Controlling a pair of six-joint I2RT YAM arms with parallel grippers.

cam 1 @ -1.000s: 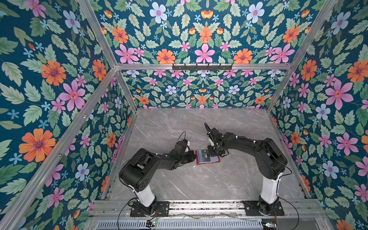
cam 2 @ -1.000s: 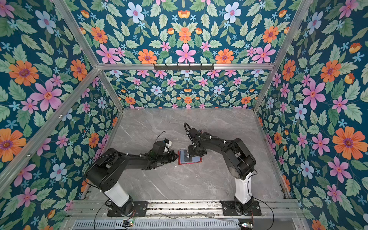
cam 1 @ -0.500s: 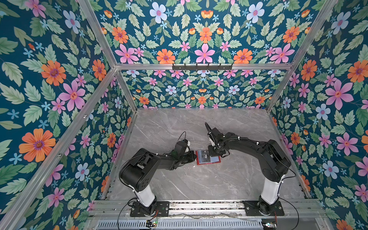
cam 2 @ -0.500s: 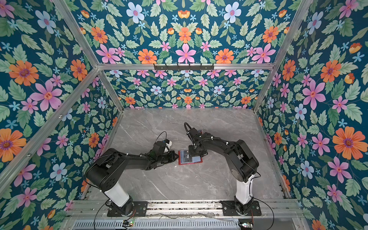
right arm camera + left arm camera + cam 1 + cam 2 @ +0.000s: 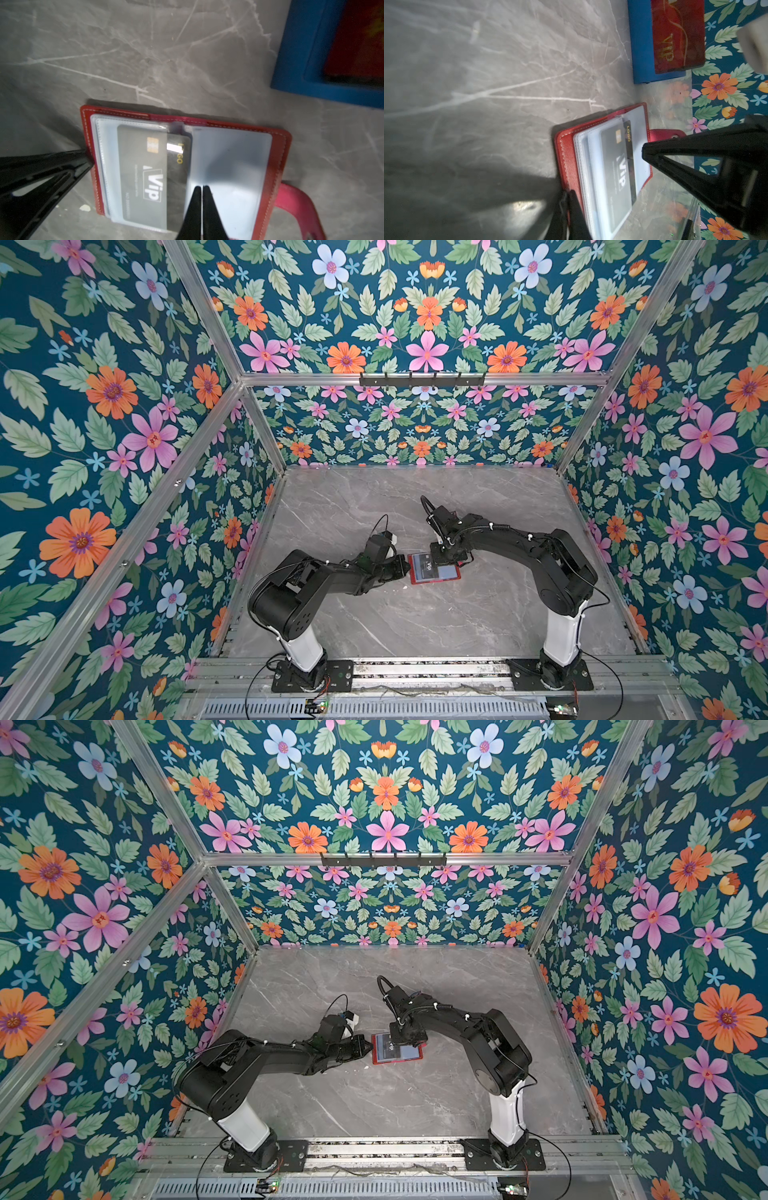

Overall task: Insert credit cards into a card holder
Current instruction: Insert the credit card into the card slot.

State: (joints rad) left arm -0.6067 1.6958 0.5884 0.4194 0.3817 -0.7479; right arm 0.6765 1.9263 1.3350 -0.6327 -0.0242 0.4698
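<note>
**Card holder lies open between two closed claws**

In both top views the card holder (image 5: 441, 572) (image 5: 409, 1052) lies open and flat on the grey table (image 5: 415, 626), between the arms. The left gripper (image 5: 402, 566) (image 5: 367, 1046) touches its left edge. The right gripper (image 5: 448, 552) (image 5: 406, 1039) stands over its far right part.

In the left wrist view the left gripper (image 5: 568, 192) has its jaws closed on the edge of the red cover (image 5: 566, 149). A grey card (image 5: 616, 166) sits partly inside a clear sleeve. The tip of the right gripper (image 5: 646, 150) rests just beside this card. Farther away a red card (image 5: 677, 35) stands in a blue rack (image 5: 641, 41).

In the right wrist view the right gripper (image 5: 201, 188) has its jaws pressed together, with nothing between them. Its tip touches the clear page (image 5: 234, 158) right at the free edge of the grey card (image 5: 141, 166). The left gripper (image 5: 88, 158) meets the opposite cover edge.
</note>
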